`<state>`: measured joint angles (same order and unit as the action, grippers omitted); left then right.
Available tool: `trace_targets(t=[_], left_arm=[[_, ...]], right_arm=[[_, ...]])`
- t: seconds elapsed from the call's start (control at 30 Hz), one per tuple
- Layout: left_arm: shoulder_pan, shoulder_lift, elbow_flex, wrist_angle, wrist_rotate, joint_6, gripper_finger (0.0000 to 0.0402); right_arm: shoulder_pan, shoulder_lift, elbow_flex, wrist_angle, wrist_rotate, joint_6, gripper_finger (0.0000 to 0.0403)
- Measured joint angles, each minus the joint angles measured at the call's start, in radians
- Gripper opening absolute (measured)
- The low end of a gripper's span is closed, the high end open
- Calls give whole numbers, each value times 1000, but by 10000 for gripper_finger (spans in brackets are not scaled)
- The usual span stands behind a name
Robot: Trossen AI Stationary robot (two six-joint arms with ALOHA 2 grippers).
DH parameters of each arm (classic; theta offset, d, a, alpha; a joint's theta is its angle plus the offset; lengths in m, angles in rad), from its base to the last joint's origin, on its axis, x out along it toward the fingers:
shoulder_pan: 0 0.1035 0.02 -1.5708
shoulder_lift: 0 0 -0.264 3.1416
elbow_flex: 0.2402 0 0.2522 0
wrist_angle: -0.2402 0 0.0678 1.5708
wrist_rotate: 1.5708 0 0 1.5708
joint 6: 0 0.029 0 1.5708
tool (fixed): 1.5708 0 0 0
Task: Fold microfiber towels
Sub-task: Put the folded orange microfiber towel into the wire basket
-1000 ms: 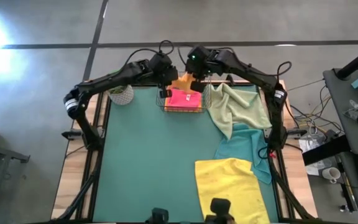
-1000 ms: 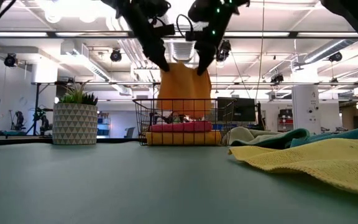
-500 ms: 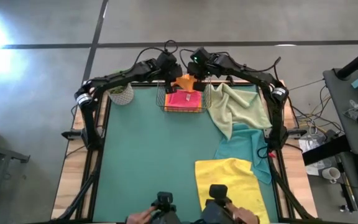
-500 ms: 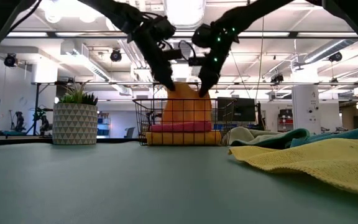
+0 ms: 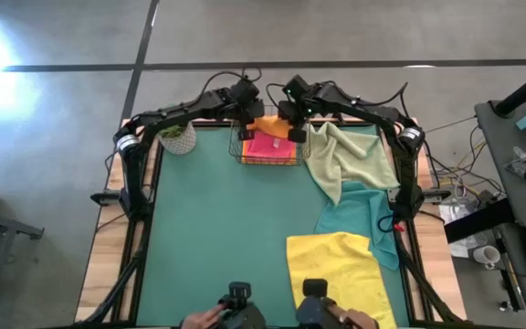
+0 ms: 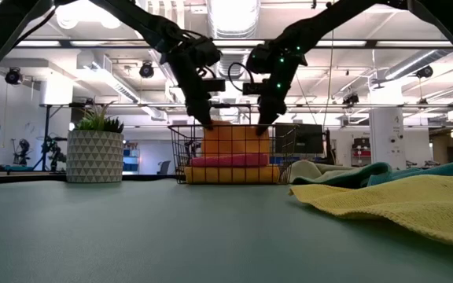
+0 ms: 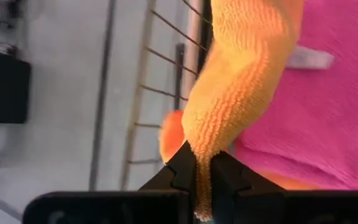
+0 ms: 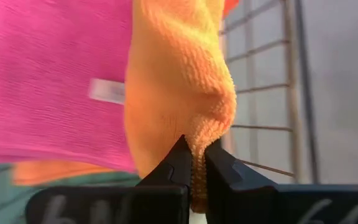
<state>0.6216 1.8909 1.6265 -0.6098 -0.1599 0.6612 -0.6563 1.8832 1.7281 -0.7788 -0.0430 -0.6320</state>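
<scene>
An orange towel point(image 6: 235, 140) hangs between my two grippers, with its lower part down inside the wire basket point(image 6: 181, 154) at the table's far edge. In the basket lies a folded pink towel point(image 5: 265, 146) on top of another orange one point(image 6: 226, 174). My left gripper point(image 7: 202, 163) is shut on the hanging towel's left top corner. My right gripper point(image 8: 194, 155) is shut on its right top corner. Both stand just above the basket's rim. A sage green towel point(image 5: 350, 157), a teal one point(image 5: 365, 217) and a yellow one point(image 5: 336, 272) lie loose on the mat's right side. My left gripper pinches the orange towel's top corner point(image 7: 205, 146) between its two fingers, slanting down from the left. The cloth hangs below the fingers into the basket, over the pink towel. My right gripper pinches the opposite top corner point(image 8: 197, 142) between its two fingers, slanting down from the right. The top edge point(image 6: 235, 125) runs about level between the two grippers.
A potted plant point(image 5: 179, 139) stands left of the basket at the far edge. A person's hands point(image 5: 206, 320) show at the table's near edge, beside two dark devices. The green mat's point(image 5: 217, 238) left and middle are bare.
Both grippers have come down toward the basket, still shut on the orange towel's top corners. The towel, which hung mostly above the basket's rim, has sunk with them, and its lower part now sits inside the basket.
</scene>
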Motion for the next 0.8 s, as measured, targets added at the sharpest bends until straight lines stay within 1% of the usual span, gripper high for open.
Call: trace_targets(t=[0.27,0.4,0.57,0.73,0.8], left_arm=[[-5,-2,-15,-124,75,-1,8],[-13,-5,-15,-150,78,-1,15],[-29,-9,-15,-154,80,-1,50],[-49,-9,-16,-212,94,0,95],[-57,-9,-16,-246,106,0,113]], right_arm=[[24,0,-18,-79,-109,31,8],[47,0,-33,-95,-123,38,8],[60,0,-46,-101,-124,45,9],[67,0,-47,-109,-123,46,10],[68,0,-47,-110,-128,44,17]])
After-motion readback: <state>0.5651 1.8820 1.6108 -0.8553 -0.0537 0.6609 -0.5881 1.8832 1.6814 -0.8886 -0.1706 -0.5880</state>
